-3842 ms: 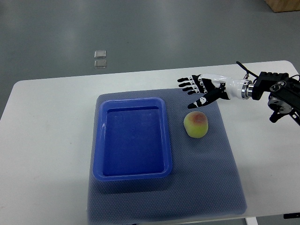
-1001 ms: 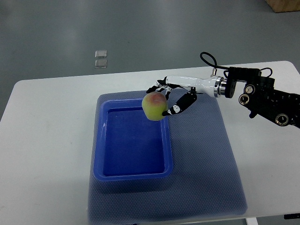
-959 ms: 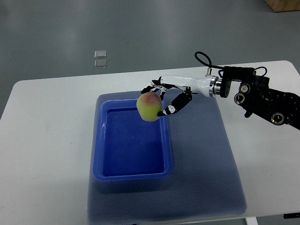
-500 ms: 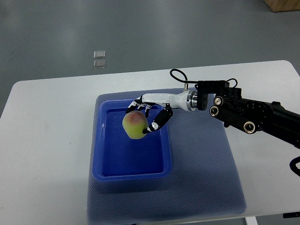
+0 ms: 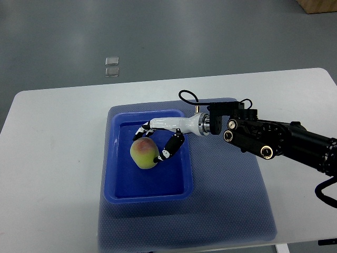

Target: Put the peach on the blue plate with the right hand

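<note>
Your right hand (image 5: 156, 141) is clamped on the peach (image 5: 144, 153) inside the blue plate (image 5: 115, 174), on grey mat (image 5: 231, 200) over white worktop (image 5: 52, 158).

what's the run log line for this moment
right hand: shut on peach | peach: over blue plate, release pending | left hand: not in view

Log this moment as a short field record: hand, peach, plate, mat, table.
right hand: reaches from the right over the plate, fingers wrapped on the peach
peach: yellow-green with a red blush, inside the plate outline, left of centre
plate: blue rectangular tray, otherwise bare
mat: grey-blue, under the plate
table: white
left hand: not in view
</note>
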Motion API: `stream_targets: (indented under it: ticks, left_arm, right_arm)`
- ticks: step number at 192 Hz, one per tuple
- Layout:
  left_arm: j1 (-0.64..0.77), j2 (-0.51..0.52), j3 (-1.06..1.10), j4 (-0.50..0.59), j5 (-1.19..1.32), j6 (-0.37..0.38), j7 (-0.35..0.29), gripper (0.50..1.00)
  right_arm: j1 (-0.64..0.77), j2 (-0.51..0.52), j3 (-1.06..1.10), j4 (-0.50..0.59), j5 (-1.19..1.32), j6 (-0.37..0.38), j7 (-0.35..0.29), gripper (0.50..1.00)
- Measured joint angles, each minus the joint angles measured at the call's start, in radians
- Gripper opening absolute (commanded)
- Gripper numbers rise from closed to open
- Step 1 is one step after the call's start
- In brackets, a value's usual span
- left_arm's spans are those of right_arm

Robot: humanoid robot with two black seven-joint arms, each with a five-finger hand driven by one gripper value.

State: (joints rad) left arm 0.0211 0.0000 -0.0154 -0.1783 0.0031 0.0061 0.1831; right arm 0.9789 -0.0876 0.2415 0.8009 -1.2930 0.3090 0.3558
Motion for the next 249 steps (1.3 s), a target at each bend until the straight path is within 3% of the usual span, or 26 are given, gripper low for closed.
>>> stream_targets:
  ticks: [61,165,225,249]
  left_arm:
    - [0.0,0.0,0.001,0.0,0.0,-0.002,-0.001,1.0]
    - [0.0,0.0,0.003,-0.007,0.0,-0.002,-0.001,1.0]
    - [-0.001,0.0,0.003,-0.006,0.0,-0.002,-0.001,1.0]
    - [-0.001,0.0,0.003,-0.008,0.0,-0.003,-0.001,1.0]
  right_arm:
    - [0.004,-0.006,0.018,0.0,0.037,-0.003,0.005,0.928]
    - [-0.066,-0.028,0.227,0.0,0.323,0.02,-0.003,0.928]
    - [-0.222,-0.034,0.43,-0.001,0.643,0.018,-0.088,0.928]
    - [-0.262,-0.054,0.465,-0.006,0.849,0.016,-0.152,0.928]
